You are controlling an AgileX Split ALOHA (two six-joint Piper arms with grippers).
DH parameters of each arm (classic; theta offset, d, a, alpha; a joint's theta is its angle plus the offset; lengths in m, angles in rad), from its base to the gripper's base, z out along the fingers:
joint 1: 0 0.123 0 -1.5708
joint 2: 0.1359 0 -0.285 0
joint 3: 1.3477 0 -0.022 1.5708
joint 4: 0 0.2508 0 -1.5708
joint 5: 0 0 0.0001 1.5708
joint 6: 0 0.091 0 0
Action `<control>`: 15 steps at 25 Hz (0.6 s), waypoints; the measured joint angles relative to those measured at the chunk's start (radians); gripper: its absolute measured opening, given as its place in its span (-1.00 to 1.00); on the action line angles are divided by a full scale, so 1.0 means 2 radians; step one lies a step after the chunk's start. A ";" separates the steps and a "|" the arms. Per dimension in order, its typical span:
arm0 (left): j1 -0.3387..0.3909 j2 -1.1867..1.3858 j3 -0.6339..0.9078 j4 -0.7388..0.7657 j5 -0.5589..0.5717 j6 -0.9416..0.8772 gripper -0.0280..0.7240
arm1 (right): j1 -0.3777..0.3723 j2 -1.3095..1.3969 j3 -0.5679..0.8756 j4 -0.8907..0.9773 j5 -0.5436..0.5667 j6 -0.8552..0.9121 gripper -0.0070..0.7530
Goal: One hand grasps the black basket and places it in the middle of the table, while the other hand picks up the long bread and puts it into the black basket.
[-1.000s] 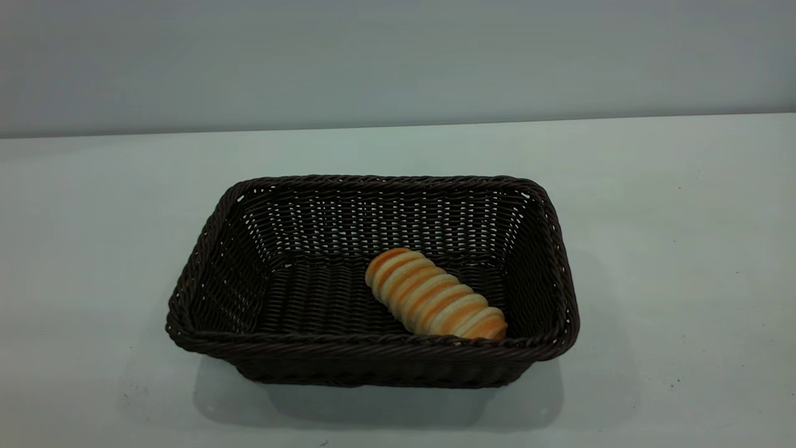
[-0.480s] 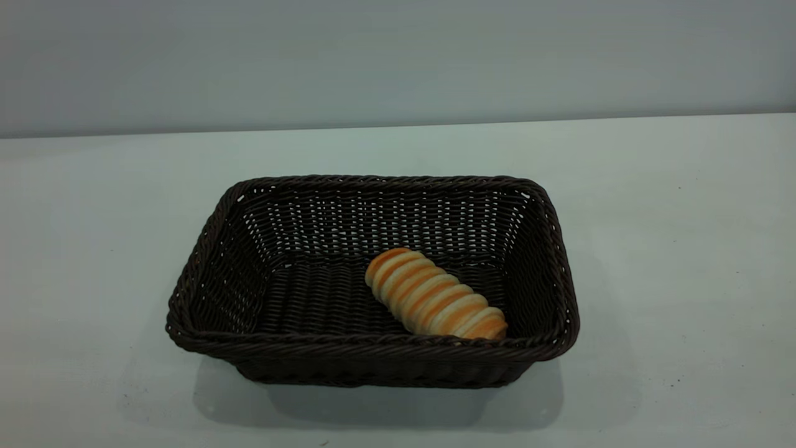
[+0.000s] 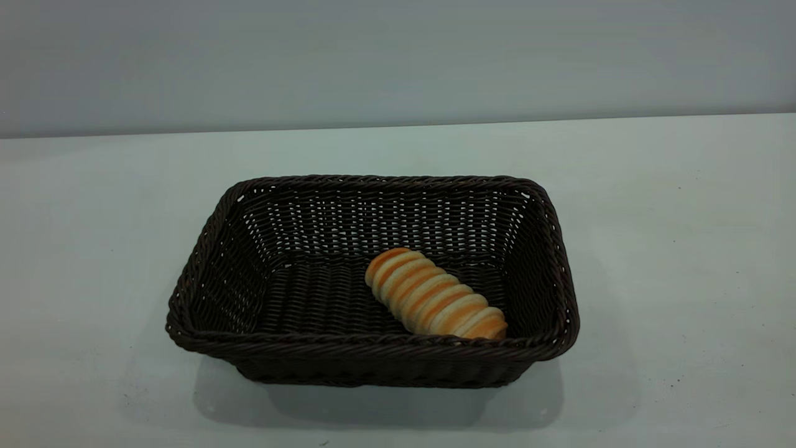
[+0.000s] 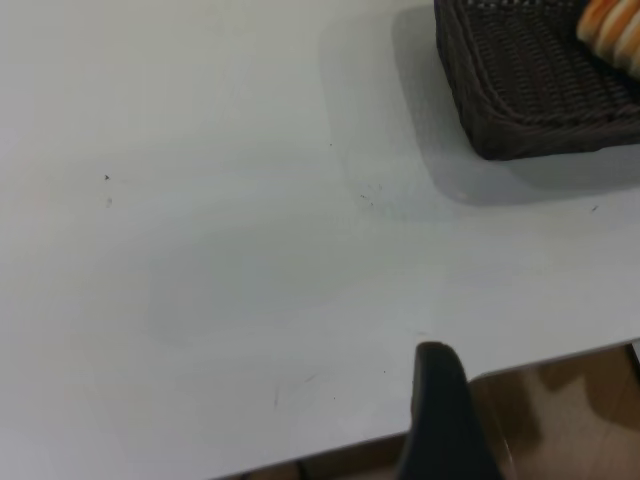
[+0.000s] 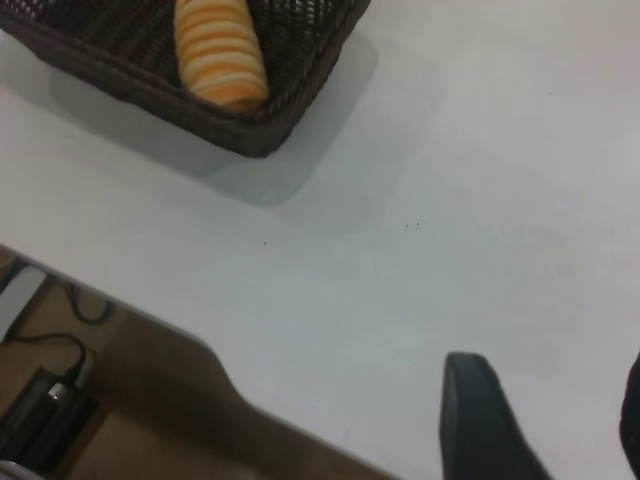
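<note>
The black basket stands in the middle of the table. The long bread lies inside it on the floor, toward its right front corner, pointing diagonally. Neither arm shows in the exterior view. In the left wrist view the basket's corner and the end of the bread lie far from my left gripper, which is open and empty over the table's edge. In the right wrist view the basket and bread lie far from my right gripper, which is open and empty.
The table's front edge runs close to both grippers, with brown floor beyond it. A black box with cables lies on the floor below the edge in the right wrist view.
</note>
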 joint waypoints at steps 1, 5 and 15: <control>0.000 0.000 0.000 0.000 0.000 0.000 0.52 | 0.000 0.000 0.000 0.000 0.000 0.000 -0.12; 0.000 0.000 0.000 0.000 0.000 0.000 0.52 | 0.000 0.000 0.000 0.000 0.000 0.000 -0.13; 0.003 -0.009 0.000 0.000 0.000 0.000 0.52 | -0.010 0.000 0.000 0.000 0.000 0.000 -0.13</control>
